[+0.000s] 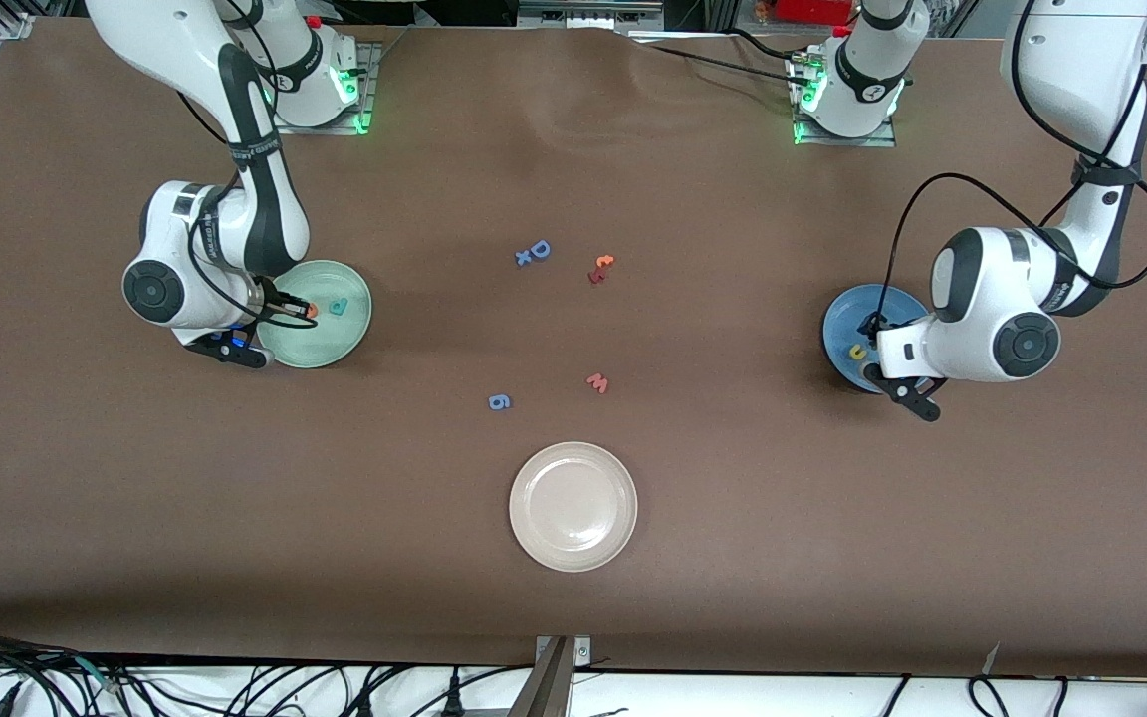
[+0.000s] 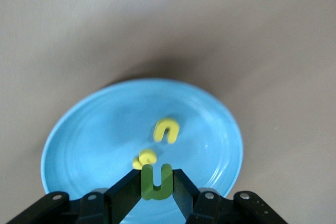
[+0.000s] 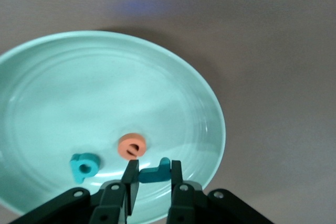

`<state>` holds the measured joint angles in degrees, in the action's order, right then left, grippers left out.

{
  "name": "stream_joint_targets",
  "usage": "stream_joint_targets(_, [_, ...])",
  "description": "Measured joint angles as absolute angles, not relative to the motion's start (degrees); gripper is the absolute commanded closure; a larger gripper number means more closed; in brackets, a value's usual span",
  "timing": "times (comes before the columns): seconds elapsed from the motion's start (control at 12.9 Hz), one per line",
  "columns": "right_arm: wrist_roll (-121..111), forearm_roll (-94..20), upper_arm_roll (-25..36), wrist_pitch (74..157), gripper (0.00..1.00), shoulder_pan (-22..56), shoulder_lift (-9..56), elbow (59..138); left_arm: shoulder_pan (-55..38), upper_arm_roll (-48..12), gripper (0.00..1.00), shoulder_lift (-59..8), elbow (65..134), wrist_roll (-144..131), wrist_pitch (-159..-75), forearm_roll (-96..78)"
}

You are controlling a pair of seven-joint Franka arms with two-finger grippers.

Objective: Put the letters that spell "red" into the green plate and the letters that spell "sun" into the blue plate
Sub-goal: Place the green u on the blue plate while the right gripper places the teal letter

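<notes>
Left gripper (image 2: 156, 188) over blue plate (image 2: 84, 129), clamped on green n (image 2: 156, 183); yellow u (image 2: 167, 130) and s (image 2: 145, 158) in plate. Right gripper (image 3: 151, 179) over green plate (image 3: 63, 82), clamped on teal r (image 3: 154, 173); e (image 3: 132, 146) and d (image 3: 84, 166) inside.

Readable characters are showing only as foam letter shapes. Blue "D" (image 1: 540, 248) is lying mid-bench with a small blue "x" (image 1: 524, 258) touching it. Blue "6" (image 1: 499, 401) is lying nearer the camera; pinkish-red "w" (image 1: 598, 382) is sitting beside it toward the left arm's end. Red-orange pieces (image 1: 600, 268) near the "D" are not reading clearly. In the green plate (image 3: 63, 77): orange "e" (image 3: 132, 146), teal "d" (image 3: 84, 167). In the blue plate (image 2: 94, 129): yellow "u" (image 2: 167, 130), yellow "s" (image 2: 145, 158). Print on the arm links is too small to read.
</notes>
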<state>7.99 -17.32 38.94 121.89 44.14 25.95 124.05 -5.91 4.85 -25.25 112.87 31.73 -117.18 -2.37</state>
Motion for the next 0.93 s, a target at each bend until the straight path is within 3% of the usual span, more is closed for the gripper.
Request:
stream_joint_targets(0.23, [7.44, -17.32, 38.93, 123.42, 0.81, 43.81, 27.59, 124.05, -3.65, 5.01, 0.77, -25.26, 115.62, 29.78, -117.22, -2.37])
stream_joint_targets(0.39, [5.96, -17.38, 38.92, 124.58, 0.3, 43.23, 28.39, 124.05, -2.19, 5.04, 0.75, -25.49, 116.7, 29.53, -117.35, -2.37])
stream_joint_targets(0.46, [5.95, -17.52, 38.92, 124.74, 0.11, 42.86, 28.6, 124.01, -1.42, 5.05, 0.7, -25.75, 117.04, 29.52, -117.62, -2.37])
stream_joint_targets(0.54, [5.97, -17.74, 38.92, 124.6, 0.01, 42.76, 28.65, 123.83, -0.69, 5.06, 0.51, -26.15, 117.23, 29.52, -118.07, -2.37])
stream_joint_targets(0.62, [6.1, -17.85, 38.86, 124.01, 0.0, 42.78, 28.63, 123.49, -0.28, 5.06, 0.43, -26.61, 117.27, 29.52, -118.53, -2.37])
stream_joint_targets(0.7, [6.39, -17.92, 38.76, 122.39, 0.0, 42.84, 28.61, 122.62, -0.15, 5.05, 0.1, -27.08, 117.29, 29.52, -119.39, -2.36])
stream_joint_targets(0.77, [6.68, -17.95, 38.73, 119.25, 0.0, 42.89, 28.52, 120.88, -0.15, 5.0, 0.0, -27.36, 117.28, 29.52, -119.98, -2.36])
stream_joint_targets(0.93, [6.8, -18.0, 38.75, 109.95, 0.0, 42.91, 27.9, 114.47, -0.18, 4.87, 0.0, -27.24, 116.42, 29.52, -120.53, -2.36])
